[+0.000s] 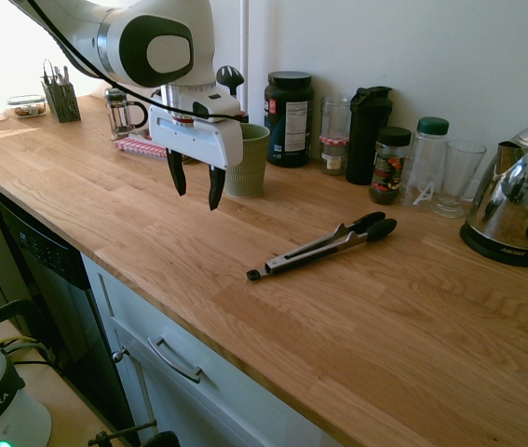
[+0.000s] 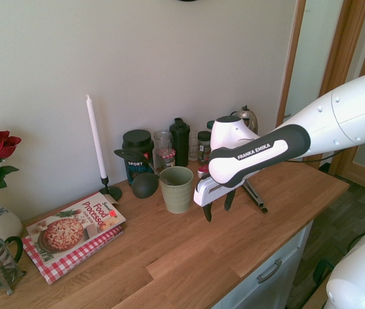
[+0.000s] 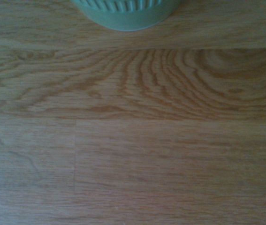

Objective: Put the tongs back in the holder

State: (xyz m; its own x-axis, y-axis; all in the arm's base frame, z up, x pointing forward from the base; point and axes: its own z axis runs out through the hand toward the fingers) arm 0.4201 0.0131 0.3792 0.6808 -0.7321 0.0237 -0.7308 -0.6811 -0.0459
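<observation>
**Tongs flat on the worktop, open hand above the wood by the holder**

A kitchen worktop [image 1: 152, 223] of oak planks runs along a pale wall, with jars, a shaker bottle and a clear glass [image 1: 456, 177] lined up at its back edge and a shiny kettle [image 1: 521, 200] towards one end. The tongs [image 1: 324, 246] lie flat on the bare wood in the middle of the worktop, about midway between front and back edges, black gripping heads pointing towards the jars and small black hinge end towards the front edge. The holder [image 1: 250, 160] stands upright nearer the back edge, well apart from the tongs; its ribbed green base shows in the wrist view [image 3: 125, 14]. The hand [image 1: 196, 184] hangs above the wood just in front of the holder, its dark fingers [image 2: 207, 212] spread apart and gripping nothing. Beyond the holder lie a cookbook [image 2: 76, 225] on a checked cloth, a white candle [image 2: 95, 138] and a dark ladle [image 2: 145, 183].
</observation>
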